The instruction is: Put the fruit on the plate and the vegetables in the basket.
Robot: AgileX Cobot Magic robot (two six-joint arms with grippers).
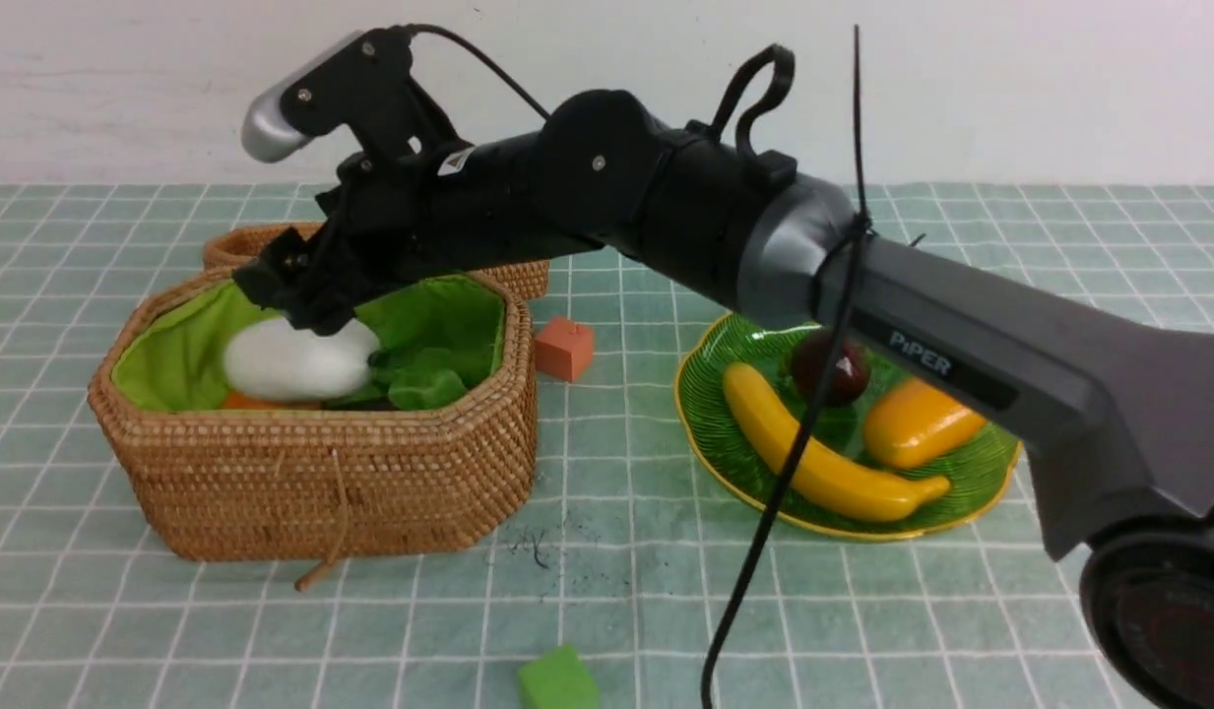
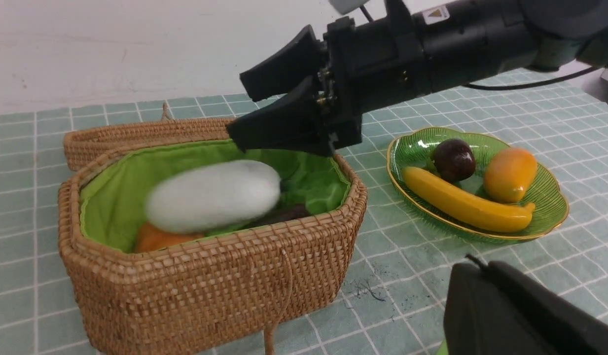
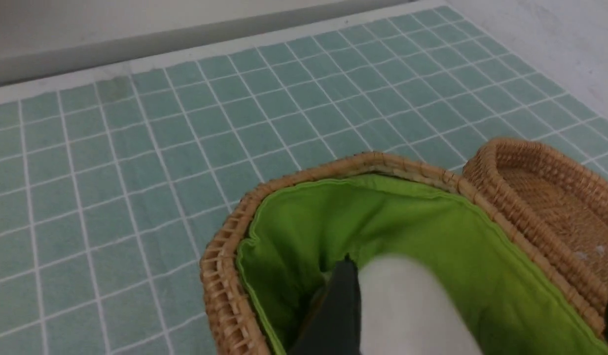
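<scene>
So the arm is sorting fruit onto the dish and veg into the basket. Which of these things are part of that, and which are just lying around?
Part of the job:
- basket
- white radish, potato and eggplant inside it
- plate
- banana, mangosteen and mango on it
- right gripper, open above the basket

Just lying about:
- orange cube
- green cube

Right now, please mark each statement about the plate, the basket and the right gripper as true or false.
1. The plate holds a banana, a mangosteen and a mango. True.
2. The radish lies on the table. False: it is in the basket.
3. The right gripper is open above the basket. True.
4. The basket lid is closed. False: it lies open behind.
5. An orange cube sits on the plate. False: it sits on the table, between basket and plate.
</scene>
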